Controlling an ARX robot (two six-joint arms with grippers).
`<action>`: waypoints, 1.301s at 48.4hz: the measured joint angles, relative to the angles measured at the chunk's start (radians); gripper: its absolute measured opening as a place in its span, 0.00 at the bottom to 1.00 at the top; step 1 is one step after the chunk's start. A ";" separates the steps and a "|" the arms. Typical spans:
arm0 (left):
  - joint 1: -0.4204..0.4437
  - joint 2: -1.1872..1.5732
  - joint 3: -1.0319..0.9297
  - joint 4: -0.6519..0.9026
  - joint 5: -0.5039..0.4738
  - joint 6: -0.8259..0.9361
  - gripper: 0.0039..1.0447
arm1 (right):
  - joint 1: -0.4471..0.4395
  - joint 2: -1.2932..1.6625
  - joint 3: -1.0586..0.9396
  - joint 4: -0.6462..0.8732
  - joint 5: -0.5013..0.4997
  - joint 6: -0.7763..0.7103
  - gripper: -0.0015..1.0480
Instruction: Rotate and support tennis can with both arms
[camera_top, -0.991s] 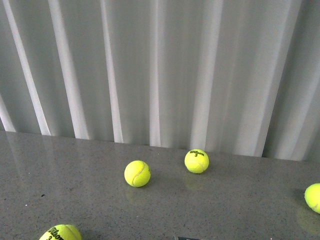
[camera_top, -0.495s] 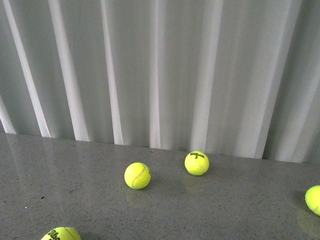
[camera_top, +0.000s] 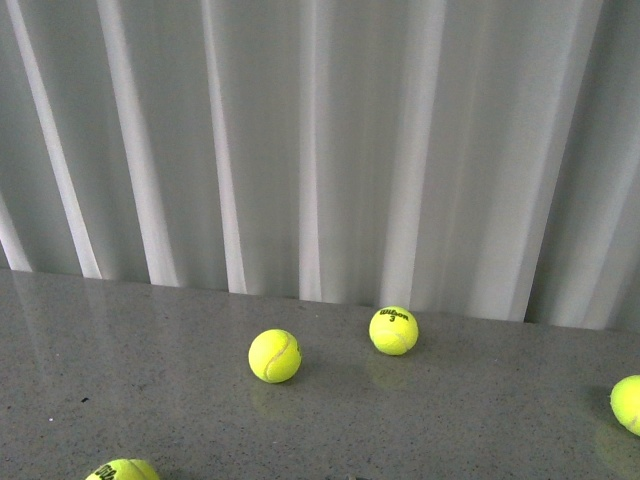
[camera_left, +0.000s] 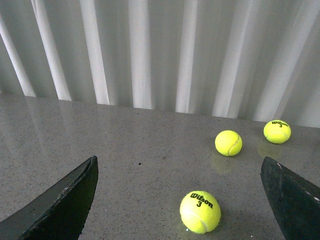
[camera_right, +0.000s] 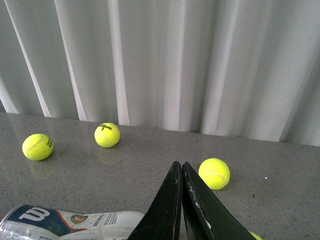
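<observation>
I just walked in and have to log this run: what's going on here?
A two-armed robot is meant to turn and steady the tennis can, but neither arm holds it yet. The can lies on its side on the grey table, close to the right gripper, which is shut and empty. The left gripper is wide open, with a tennis ball ahead of it. Several other balls lie scattered about.

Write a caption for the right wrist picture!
The right gripper, fingers shut, points across the grey table; the tennis can lies on its side nearby, yellow tennis balls scattered beyond.
</observation>
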 joint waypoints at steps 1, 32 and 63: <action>0.000 0.000 0.000 0.000 0.000 0.000 0.94 | 0.000 -0.004 0.000 -0.005 0.000 0.000 0.03; 0.000 -0.001 0.000 0.000 0.000 0.000 0.94 | 0.000 -0.184 0.001 -0.191 -0.001 0.000 0.33; -0.367 1.572 0.901 0.018 0.196 -0.602 0.94 | 0.000 -0.185 0.001 -0.192 -0.001 0.001 0.93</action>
